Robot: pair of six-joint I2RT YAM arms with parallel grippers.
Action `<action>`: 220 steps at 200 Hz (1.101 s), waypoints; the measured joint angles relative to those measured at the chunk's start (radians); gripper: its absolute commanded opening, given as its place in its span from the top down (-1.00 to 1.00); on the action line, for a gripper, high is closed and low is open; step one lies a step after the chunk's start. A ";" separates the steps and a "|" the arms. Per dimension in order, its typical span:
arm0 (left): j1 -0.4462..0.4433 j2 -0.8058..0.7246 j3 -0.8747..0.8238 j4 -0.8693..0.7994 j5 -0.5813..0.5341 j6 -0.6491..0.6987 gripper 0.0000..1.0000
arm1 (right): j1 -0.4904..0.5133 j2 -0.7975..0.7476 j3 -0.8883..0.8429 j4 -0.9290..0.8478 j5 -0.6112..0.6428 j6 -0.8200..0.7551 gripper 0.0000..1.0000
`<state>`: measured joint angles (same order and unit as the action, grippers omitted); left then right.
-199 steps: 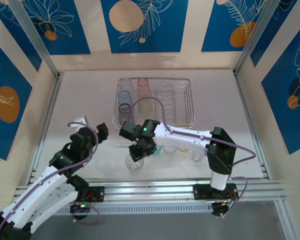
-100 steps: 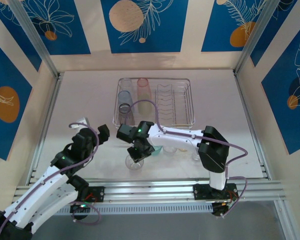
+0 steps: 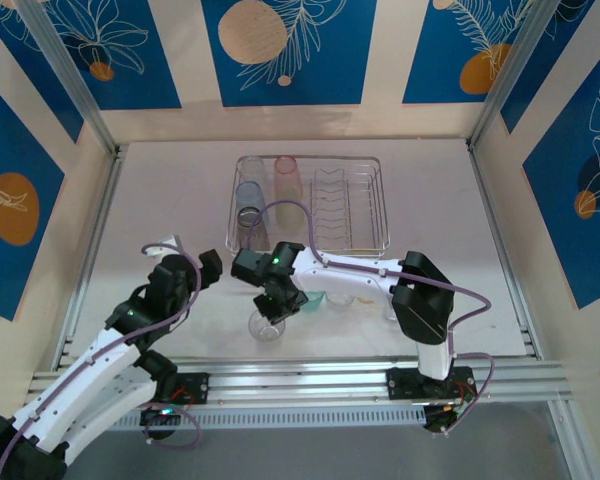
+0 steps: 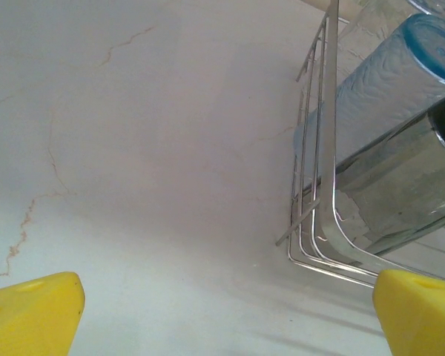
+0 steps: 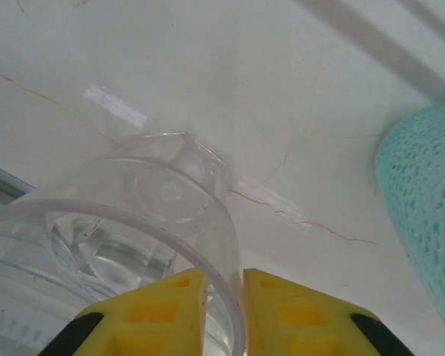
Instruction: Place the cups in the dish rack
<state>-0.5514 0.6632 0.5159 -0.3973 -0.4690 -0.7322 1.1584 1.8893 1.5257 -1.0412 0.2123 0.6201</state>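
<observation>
A: Where is the clear cup [image 3: 268,326] seen?

B: It is stood upright on the table [image 3: 170,200], near the front edge. It is set apart from the dish rack [image 3: 332,205], on the rack's near side. A teal cup [image 5: 430,215] is seen close by.

A: How is the right gripper [image 5: 222,293] placed?

B: It is positioned over the clear cup's rim. The jaws are drawn almost together, and the cup's thin wall is between them. One finger is placed inside the cup and the other outside.

A: And the left gripper [image 4: 222,319]?

B: Its jaws are spread wide and nothing is held. It is poised above bare table, just beside the rack's near left corner.

A: What is seen in the rack?

B: A blue cup [image 4: 386,81] and a grey cup [image 4: 400,185] are seen tilted at the left end. A pink cup [image 3: 285,178] is placed beside the blue one.
</observation>
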 measured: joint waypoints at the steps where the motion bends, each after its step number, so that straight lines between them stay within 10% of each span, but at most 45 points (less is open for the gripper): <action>1: 0.000 0.000 0.000 0.001 0.000 0.000 -0.99 | 0.000 0.000 0.000 0.000 0.000 0.000 0.67; 31: 0.004 0.013 -0.004 0.010 0.016 0.000 -0.99 | 0.001 0.001 0.015 -0.011 0.005 -0.011 1.00; 128: 0.037 0.011 0.006 0.061 0.113 0.039 -0.99 | -0.095 -0.294 -0.081 0.046 -0.023 -0.017 1.00; 170: 0.040 -0.025 0.007 0.212 0.250 0.101 -0.99 | -0.362 -0.658 -0.200 0.109 -0.146 -0.028 1.00; 220: 0.039 0.108 0.030 0.620 0.671 0.113 -0.99 | -0.859 -0.917 -0.293 0.218 -0.513 -0.019 1.00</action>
<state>-0.5129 0.7708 0.5457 0.2222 0.2016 -0.6193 0.2993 0.9718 1.2324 -0.8234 -0.3004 0.6014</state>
